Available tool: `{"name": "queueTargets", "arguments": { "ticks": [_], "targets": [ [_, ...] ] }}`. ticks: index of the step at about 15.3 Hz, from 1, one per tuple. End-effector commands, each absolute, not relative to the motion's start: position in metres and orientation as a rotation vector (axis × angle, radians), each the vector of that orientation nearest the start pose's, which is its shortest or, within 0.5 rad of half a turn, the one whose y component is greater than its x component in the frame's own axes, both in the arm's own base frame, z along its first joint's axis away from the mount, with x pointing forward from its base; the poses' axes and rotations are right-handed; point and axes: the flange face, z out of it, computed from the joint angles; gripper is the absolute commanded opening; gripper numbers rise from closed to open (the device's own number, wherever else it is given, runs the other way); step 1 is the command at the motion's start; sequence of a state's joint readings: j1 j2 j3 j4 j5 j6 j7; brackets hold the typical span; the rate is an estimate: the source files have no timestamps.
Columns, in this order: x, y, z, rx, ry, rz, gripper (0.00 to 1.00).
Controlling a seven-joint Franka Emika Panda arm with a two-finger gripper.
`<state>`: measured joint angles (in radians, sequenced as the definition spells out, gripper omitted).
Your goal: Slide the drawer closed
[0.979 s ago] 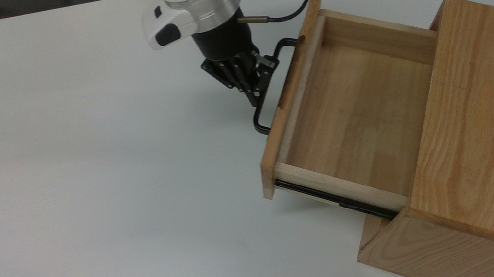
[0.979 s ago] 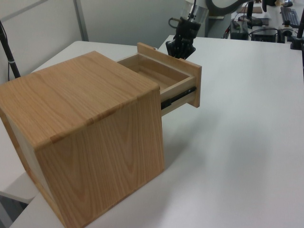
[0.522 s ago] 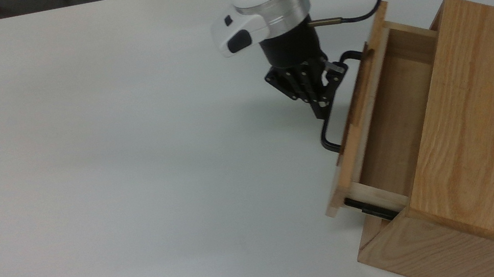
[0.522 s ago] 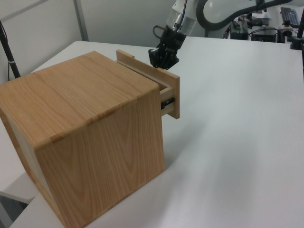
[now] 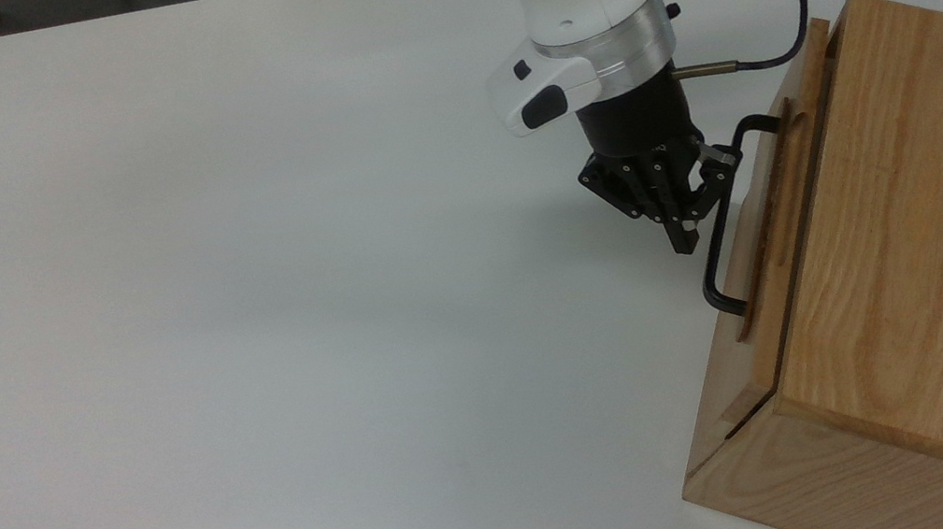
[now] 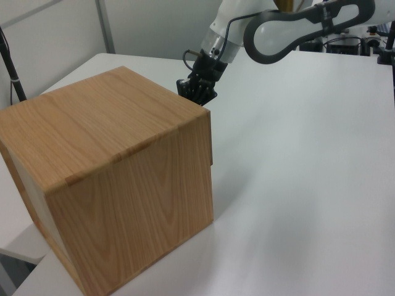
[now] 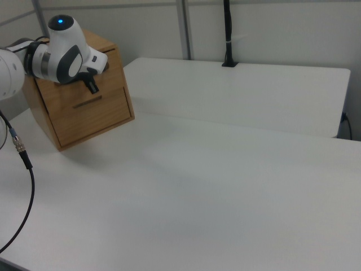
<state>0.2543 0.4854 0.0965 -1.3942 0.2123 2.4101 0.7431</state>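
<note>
The drawer (image 5: 771, 228) sits pushed into the oak cabinet (image 5: 920, 231), its front panel close against the cabinet face. Its black bar handle (image 5: 719, 255) sticks out toward the table. My gripper (image 5: 685, 242) is shut with nothing in it, its tip just to the top view's left of the handle bar, touching it or nearly so. In the left view the gripper (image 6: 198, 92) hangs at the far upper corner of the cabinet (image 6: 123, 172). In the right view the gripper (image 7: 91, 84) is in front of the drawer front (image 7: 107, 108).
The white table (image 5: 249, 290) stretches wide to the top view's left of the cabinet. A black cable (image 5: 787, 16) loops from the wrist above the cabinet's top corner. A black post (image 7: 227, 34) stands at the table's far edge in the right view.
The drawer has slid from wide open into the cabinet. My gripper moved with the handle, rightward and down in the top view, staying shut.
</note>
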Motion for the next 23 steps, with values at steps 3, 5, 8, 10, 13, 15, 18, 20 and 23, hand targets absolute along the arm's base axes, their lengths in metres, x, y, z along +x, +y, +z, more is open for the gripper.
{"name": "queueTargets", "arguments": {
  "ticks": [3,5,8,10,13,15,18,20,23],
  "targets": [
    [0.707,0.259,0.497,-2.507,0.708,-0.511,0.0],
    [0.707,0.262,0.502,-2.476,0.72,-0.551,0.0],
    [0.704,0.269,0.503,-2.499,0.689,-0.581,0.0],
    [0.704,0.269,0.502,-2.499,0.692,-0.582,0.0],
    [0.702,0.257,0.519,-2.495,0.692,-0.606,0.0],
    [0.687,0.227,0.527,-2.553,0.697,-0.572,0.0],
    [0.663,0.183,0.554,-2.684,0.649,-0.465,0.0],
    [0.647,0.157,0.577,-2.765,0.568,-0.4,0.0],
    [0.592,0.097,0.634,-2.874,0.581,-0.315,0.0]
  ]
}}
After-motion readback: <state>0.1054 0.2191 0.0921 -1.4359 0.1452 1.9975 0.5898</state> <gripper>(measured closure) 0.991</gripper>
